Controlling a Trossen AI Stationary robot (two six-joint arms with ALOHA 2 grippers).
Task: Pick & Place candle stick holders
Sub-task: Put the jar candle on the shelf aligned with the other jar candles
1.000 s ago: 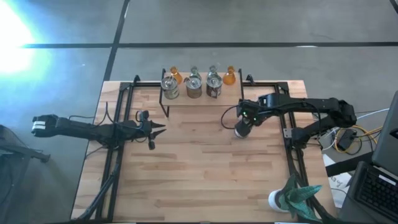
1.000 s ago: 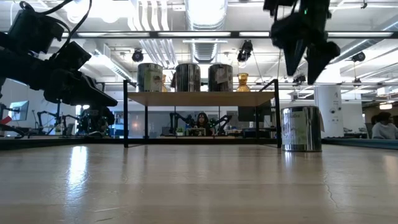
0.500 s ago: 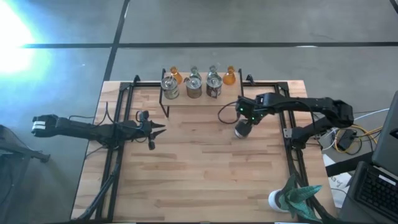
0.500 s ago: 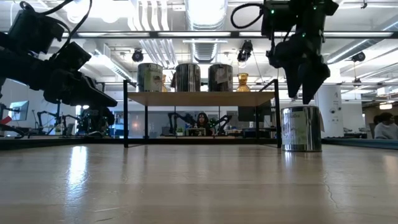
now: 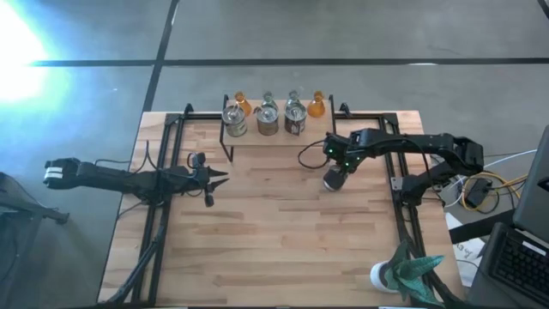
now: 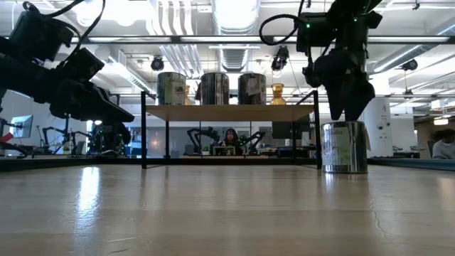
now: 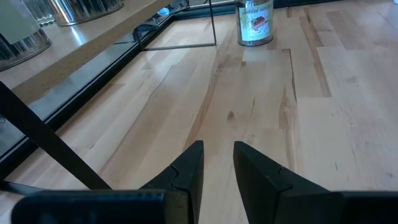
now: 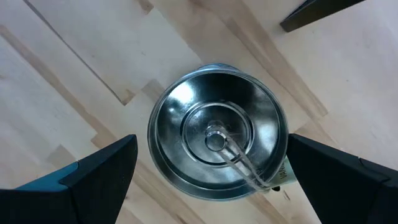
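Note:
A silvery metal can-like candle stick holder [image 8: 217, 140] stands upright on its base on the wooden table [image 5: 274, 223], to the right of the shelf. My right gripper [image 6: 348, 114] hangs just above it, pointing down and open, one finger on either side of the rim [image 8: 186, 93] without touching. Three more silvery holders [image 5: 268, 118] and two amber ones [image 5: 316, 105] stand on the low shelf [image 5: 274, 137] at the far edge. My left gripper [image 7: 217, 158] waits at the table's left, a narrow gap between its fingers with nothing in it.
The shelf's black wire legs [image 6: 144, 135] stand on the table's far half. A teal spiky object on a white base [image 5: 407, 270] sits at the near right corner. Black arm frames run along both sides [image 5: 159, 215]. The table's middle and near parts are bare wood.
My right gripper has come down toward the silvery holder on the table, shifting a little toward the table's left and rolling about its own pointing line. Its fingers stay wide apart. The holder has not moved.

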